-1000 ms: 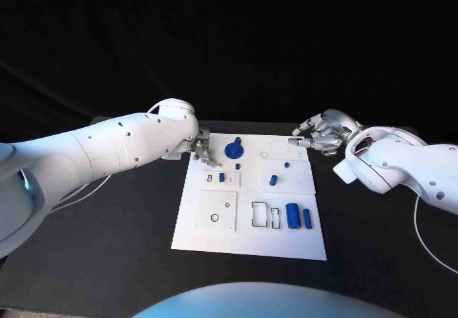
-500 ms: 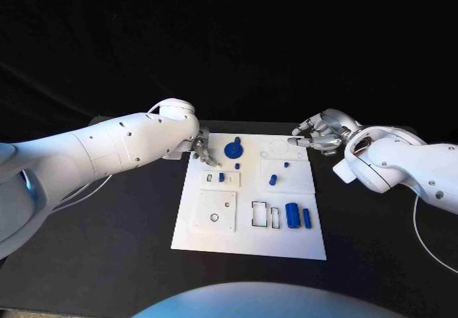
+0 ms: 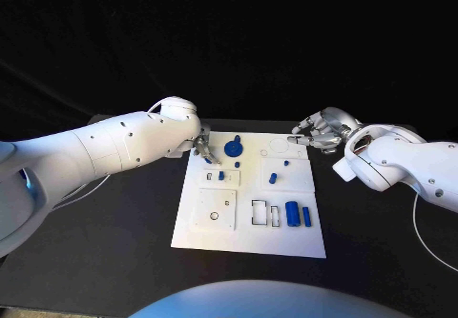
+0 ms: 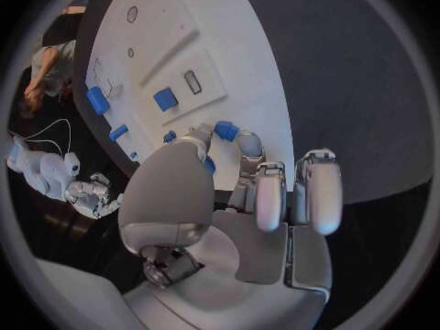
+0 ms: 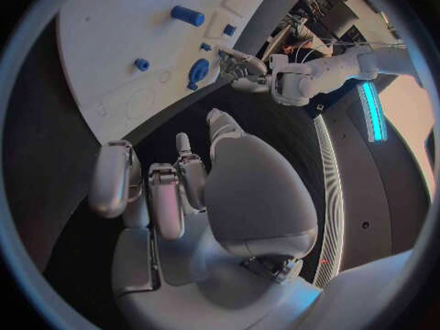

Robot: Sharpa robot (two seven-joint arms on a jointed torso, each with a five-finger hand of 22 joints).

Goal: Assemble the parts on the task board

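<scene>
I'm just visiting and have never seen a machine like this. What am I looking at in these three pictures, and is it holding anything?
It is a robot with two white arms, each ending in a silver hand. One picture looks down from its head; the two round ones come from cameras at its wrists. On the black table lies a white task board carrying small blue parts. The left hand reaches over the board's far corner, fingertips by a round blue part; whether it grips it is unclear. The right hand hovers beside the board, holding nothing.
</scene>
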